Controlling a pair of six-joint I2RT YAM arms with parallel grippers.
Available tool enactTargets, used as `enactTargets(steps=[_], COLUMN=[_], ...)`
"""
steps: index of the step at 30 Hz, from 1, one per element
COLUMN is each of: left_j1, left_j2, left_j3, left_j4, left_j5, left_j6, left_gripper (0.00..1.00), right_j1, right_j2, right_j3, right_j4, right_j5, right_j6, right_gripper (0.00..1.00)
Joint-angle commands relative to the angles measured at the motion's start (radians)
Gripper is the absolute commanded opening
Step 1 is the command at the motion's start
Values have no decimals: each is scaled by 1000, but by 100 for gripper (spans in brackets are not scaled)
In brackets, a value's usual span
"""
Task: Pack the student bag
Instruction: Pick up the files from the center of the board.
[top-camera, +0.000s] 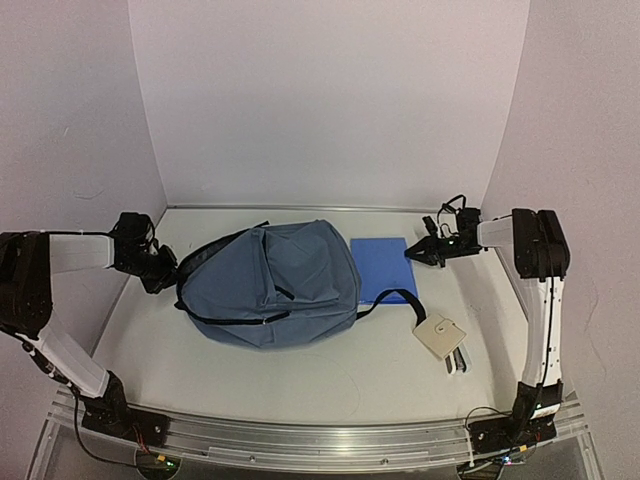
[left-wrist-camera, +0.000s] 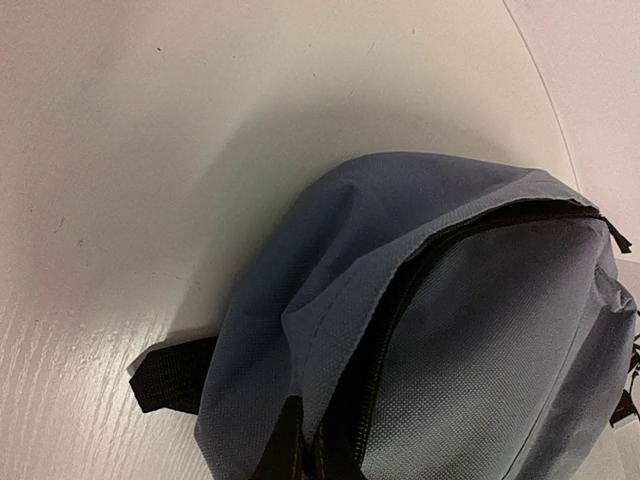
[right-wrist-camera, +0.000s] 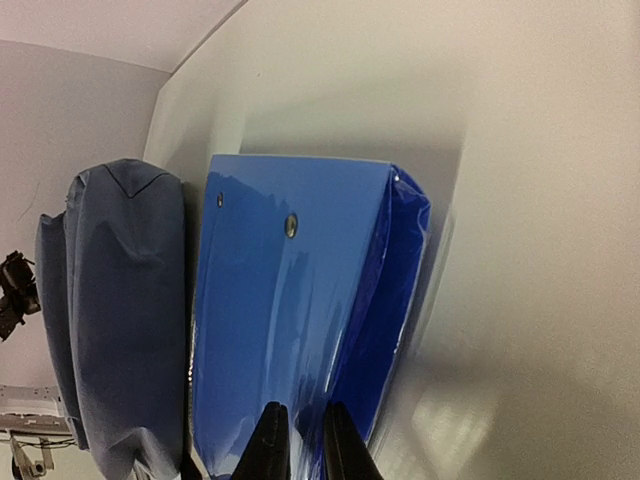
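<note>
The soft slate-blue fabric student bag (top-camera: 270, 285) is laid midway on the white surface (top-camera: 300, 375), its left edge pinched by the closed left pincer (top-camera: 166, 273), while the flat bright-blue notebook (top-camera: 381, 266) just beside it has the narrowed right pincer (right-wrist-camera: 303, 442) at its edge, not yet closed on it.

A soft slate-blue fabric backpack (top-camera: 270, 285) is laid flat on the white tabletop (top-camera: 300, 370), left of centre, with its front pocket turned upward. Dark zipper lines are seen curving across the fabric. Its black strap (top-camera: 392, 297) is trailed out to the right.
</note>
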Motion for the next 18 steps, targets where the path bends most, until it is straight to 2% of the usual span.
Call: enactTargets(steps=[1,8,14,16,18], left_j1=[3,3,3,3,4], left_j2=[25,42,30,15,-17], left_j3=[49,56,45,45,43], left_j4=[28,37,40,31,19], left_j5=[29,53,61,58,48], left_j6=[15,22,22,25,26], left_gripper=[0,0,1,4,15], right_j1=[66,131,150,148,141], right_j2=[37,70,43,-3,-68], right_j3=[58,82,64,38,9], right_j4=[-2,5,34,44,70], right_j5=[-61,-83,-43,18,72], right_j6=[-2,26,74,91,114], right_gripper=[13,16,0,0,0])
